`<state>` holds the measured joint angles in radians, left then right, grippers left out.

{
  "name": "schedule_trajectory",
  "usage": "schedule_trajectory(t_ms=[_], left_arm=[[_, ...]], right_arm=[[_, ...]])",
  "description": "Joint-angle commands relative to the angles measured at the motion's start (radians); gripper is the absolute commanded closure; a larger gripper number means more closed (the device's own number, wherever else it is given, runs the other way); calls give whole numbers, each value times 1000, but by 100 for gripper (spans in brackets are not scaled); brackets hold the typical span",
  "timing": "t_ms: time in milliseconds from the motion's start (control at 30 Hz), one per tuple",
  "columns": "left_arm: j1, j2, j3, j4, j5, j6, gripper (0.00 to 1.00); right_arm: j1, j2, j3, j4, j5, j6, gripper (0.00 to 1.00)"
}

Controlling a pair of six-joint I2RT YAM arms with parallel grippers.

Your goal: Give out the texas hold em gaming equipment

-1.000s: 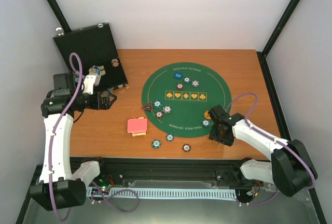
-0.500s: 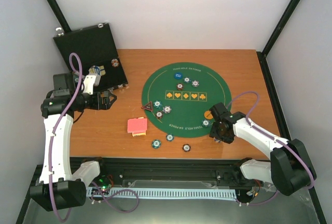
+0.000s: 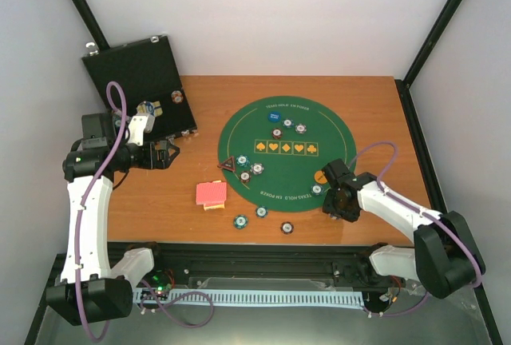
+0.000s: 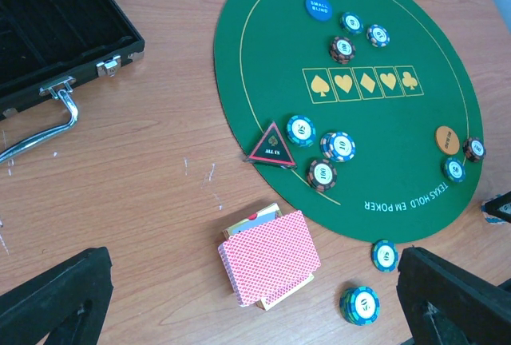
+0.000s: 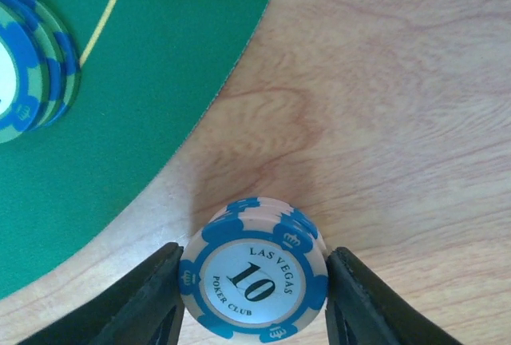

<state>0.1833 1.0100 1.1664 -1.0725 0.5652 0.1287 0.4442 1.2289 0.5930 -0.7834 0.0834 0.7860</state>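
R gripper [image 3: 339, 202] clamped on short stack of blue-white striped "10" poker chips [image 5: 254, 279], sitting on wood tabletop [image 5: 399, 121] just off round green felt mat [image 4: 383, 113].
Chips in stack: can't tell. L gripper [image 3: 169, 153] spread wide, empty. On mat: 8 chip piles [image 4: 340, 145], 1 blue round button [image 4: 318, 8], 1 orange button [image 4: 447, 140], 1 dark triangular "ALL IN" marker [image 4: 271, 147] at rim. Off mat: 3 piles, red-backed card deck [image 4: 269, 257]. Open black case [image 3: 132, 69] holds loose chips [image 3: 177, 97], partly behind L arm.

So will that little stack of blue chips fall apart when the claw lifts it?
Possibly: the chip stack looks like several loose discs, slightly offset, so lower ones may slide out. The right gripper squeezes its rounded edge, so it might pivot. Probably stiff, not fragile.
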Motion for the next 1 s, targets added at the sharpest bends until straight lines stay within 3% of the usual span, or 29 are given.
schedule_trajectory(t_ms=[0,400,633,967], left_arm=[[6,-17,37,-23,2,14,0],[5,-14,38,-21,3,14,0],[6,-7,35,-15,6,12,0],[6,2,35,-13,1,10,0]], right_arm=[[-4,17,-10,10,-1,1,59],[-4,-26,37,-42,3,1,77],[-4,-57,139,-117,27,-17,80],[-80,143,431,-171,53,-132,83]])
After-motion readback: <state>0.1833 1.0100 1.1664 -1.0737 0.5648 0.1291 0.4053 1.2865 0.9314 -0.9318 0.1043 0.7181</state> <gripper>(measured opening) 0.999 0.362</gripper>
